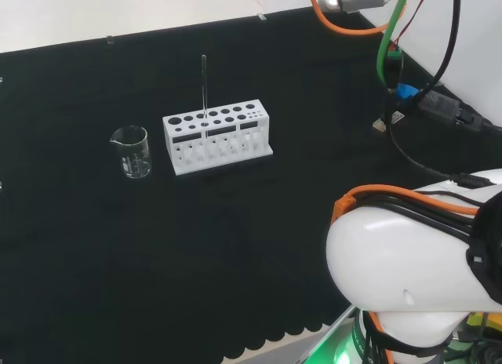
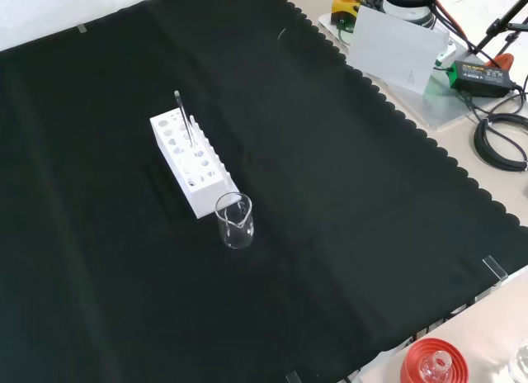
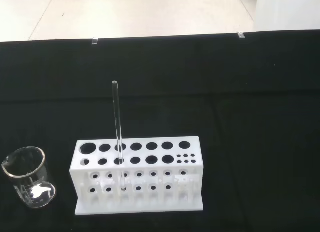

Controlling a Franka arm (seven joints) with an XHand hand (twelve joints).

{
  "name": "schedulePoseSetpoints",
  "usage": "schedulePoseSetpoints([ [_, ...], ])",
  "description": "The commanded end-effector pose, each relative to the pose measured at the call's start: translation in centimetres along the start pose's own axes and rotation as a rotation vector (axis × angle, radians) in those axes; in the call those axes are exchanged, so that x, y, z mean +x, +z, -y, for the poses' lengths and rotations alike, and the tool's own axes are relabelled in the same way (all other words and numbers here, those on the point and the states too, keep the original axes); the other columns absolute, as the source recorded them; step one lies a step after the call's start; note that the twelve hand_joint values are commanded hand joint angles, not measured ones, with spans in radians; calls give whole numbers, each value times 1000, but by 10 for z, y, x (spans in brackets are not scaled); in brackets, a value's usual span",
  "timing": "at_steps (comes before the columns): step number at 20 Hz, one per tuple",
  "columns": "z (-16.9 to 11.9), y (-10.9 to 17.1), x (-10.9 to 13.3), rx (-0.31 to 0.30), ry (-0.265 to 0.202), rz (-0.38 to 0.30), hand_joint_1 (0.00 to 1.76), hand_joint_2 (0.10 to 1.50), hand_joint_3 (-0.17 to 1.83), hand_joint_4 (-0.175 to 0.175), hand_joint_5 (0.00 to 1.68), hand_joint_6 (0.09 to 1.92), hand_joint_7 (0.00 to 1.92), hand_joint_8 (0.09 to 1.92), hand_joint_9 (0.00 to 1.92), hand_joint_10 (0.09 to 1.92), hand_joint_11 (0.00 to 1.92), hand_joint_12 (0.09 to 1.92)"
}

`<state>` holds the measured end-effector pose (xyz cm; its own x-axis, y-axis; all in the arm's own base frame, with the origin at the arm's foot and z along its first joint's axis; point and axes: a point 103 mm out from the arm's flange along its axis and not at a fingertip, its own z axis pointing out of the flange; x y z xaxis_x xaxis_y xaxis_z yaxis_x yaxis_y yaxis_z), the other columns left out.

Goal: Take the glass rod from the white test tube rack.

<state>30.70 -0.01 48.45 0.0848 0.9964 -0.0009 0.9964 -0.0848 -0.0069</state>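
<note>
Standing upright in the white test tube rack (image 1: 217, 136), the glass rod (image 1: 204, 85) sits in a hole nr the end closest to the beaker (image 1: 132, 151) (which appears empty). Nothing touches the rod; grasp & lift both remain, i.e. task not begun. Hand state: cannot tell.

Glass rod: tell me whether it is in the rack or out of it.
In. The glass rod stands upright in a hole of the white rack, its top sticking well above, beside the beaker.
</note>
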Motion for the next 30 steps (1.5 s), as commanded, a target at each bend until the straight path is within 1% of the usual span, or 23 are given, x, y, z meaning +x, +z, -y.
schedulePoseSetpoints([
  [1, 70, -47, -6, -89, 88, 9, 606, 902, -116, -21, 45, 118, 91, 386, 134, 654, 141, 1085],
  [3, 77, -50, -9, -95, 101, -6, 542, 904, -103, -6, 9, 87, 20, 292, 30, 633, 31, 1033],
  [4, 78, -49, -11, -96, 108, -6, 531, 904, -99, -3, 4, 87, 9, 275, 13, 627, 14, 1019],
  [6, 77, -48, -7, -92, 103, 6, 523, 905, -96, -2, 0, 87, 1, 263, 2, 623, 2, 1006],
  [12, 76, -48, -5, -89, 103, 19, 521, 906, -93, -3, 0, 87, 0, 262, 0, 621, 0, 1000],
  [21, 72, -46, 3, -87, 90, 14, 525, 908, -86, -5, 0, 87, 0, 291, 0, 658, 0, 1025],
  [27, 71, -45, 4, -87, 89, 7, 526, 909, -82, -4, 2, 87, 0, 307, 0, 670, 0, 1038],
  [30, 70, -46, 3, -91, 96, -11, 526, 910, -80, -3, 7, 87, 0, 320, 0, 674, 0, 1042],
])
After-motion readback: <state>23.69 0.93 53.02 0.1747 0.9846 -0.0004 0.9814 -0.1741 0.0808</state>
